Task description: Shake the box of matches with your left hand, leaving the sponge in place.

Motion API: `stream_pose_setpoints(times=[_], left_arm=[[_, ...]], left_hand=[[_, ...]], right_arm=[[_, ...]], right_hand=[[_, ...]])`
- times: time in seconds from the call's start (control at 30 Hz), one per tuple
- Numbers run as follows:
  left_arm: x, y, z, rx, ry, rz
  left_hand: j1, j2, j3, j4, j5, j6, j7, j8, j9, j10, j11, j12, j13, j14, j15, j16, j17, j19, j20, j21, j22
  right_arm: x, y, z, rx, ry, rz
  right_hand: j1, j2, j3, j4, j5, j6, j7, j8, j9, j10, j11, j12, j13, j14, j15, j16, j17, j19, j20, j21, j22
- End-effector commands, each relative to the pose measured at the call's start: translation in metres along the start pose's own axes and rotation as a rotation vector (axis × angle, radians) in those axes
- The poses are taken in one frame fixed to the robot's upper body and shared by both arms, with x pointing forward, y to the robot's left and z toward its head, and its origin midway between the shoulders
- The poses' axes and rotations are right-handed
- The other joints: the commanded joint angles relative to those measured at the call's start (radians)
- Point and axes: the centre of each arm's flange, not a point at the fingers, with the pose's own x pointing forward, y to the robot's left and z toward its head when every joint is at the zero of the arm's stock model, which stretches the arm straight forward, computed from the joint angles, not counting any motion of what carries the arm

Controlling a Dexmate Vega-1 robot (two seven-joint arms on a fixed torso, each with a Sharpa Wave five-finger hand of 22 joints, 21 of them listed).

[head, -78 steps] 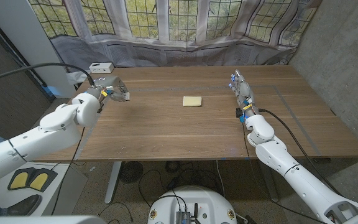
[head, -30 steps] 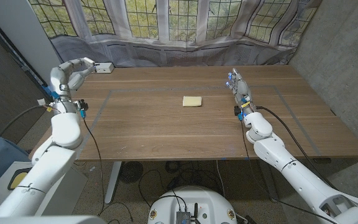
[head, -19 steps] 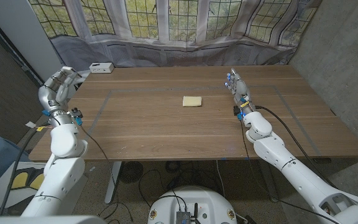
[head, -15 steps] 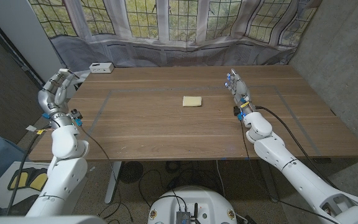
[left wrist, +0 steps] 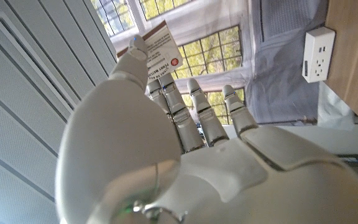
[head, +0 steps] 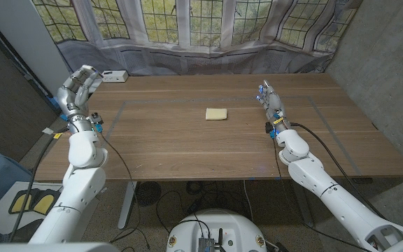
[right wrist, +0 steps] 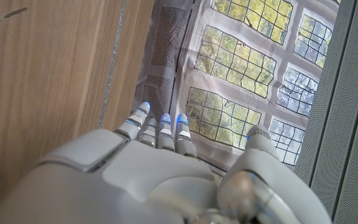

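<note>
- Your left robot hand [left wrist: 166, 149] is raised beside the surface [head: 187, 140], pinching the box of matches [left wrist: 161, 51]; part of the box is hidden behind the thumb.
- Your right robot hand [head: 271, 105] stands on edge, fingers together.
- The sponge [head: 216, 114] lies mid-surface.

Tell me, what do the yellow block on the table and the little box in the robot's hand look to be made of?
The sponge looks like soft foam: pale yellow, matte, no shine. The box of matches, pinched by the left hand, looks like thin printed cardboard: flat white face with small text and a red seal.
</note>
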Motion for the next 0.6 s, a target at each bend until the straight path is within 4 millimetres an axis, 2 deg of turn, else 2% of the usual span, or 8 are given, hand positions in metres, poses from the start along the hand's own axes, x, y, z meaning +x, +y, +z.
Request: stream_pose_setpoints(times=[0.03,0.23,0.43,0.6], left_arm=[[0.033,-0.076,0.018,0.194,-0.055,-0.432],[0.038,-0.112,0.028,0.425,-0.126,-0.620],[0.027,-0.146,0.023,0.662,-0.218,-0.703],[0.015,-0.174,0.021,1.006,-0.277,-0.825]], left_hand=[[0.002,0.061,0.006,0.004,0.003,0.036,-0.011,-0.002,0.006,0.047,-0.046,0.001,0.005,0.008,-0.040,-0.003,0.002,-0.007,0.002,-0.001,0.001],[0.003,0.058,0.007,0.002,0.003,0.028,-0.010,-0.007,0.007,0.041,-0.050,-0.004,0.009,0.002,-0.038,-0.007,0.002,-0.024,0.003,-0.008,0.001],[0.008,0.058,0.009,-0.002,0.004,0.028,-0.011,-0.008,0.007,0.038,-0.050,-0.006,0.013,-0.004,-0.043,-0.007,0.002,-0.037,0.003,-0.013,0.001],[0.010,0.054,0.007,-0.004,0.003,0.025,-0.009,-0.011,0.007,0.035,-0.049,-0.009,0.015,-0.012,-0.048,-0.009,0.003,-0.045,0.003,-0.015,0.001]], right_arm=[[0.000,-0.003,-0.002,0.012,-0.007,-0.005],[0.004,-0.004,0.000,0.011,-0.023,-0.004],[0.008,-0.005,0.003,0.006,-0.028,-0.001],[0.011,-0.005,0.004,0.002,-0.028,0.004]], right_hand=[[-0.007,0.001,-0.002,-0.001,-0.002,0.007,-0.002,-0.001,0.005,0.006,0.000,-0.001,0.003,0.001,0.007,0.008,0.002,-0.001,0.004,0.002,0.005],[-0.006,0.002,-0.001,-0.001,-0.002,0.006,-0.002,-0.001,0.005,0.006,0.000,-0.001,0.003,0.004,0.005,0.009,0.002,0.000,0.003,0.003,0.005],[-0.005,0.001,-0.001,-0.003,-0.001,0.007,0.000,-0.001,0.005,0.008,0.002,0.000,0.003,0.006,-0.004,0.009,0.002,0.007,-0.004,0.005,0.004],[-0.005,0.001,-0.001,-0.003,-0.002,0.008,0.000,0.000,0.005,0.009,0.003,0.000,0.003,0.006,-0.004,0.009,0.001,0.007,-0.005,0.005,0.004]])
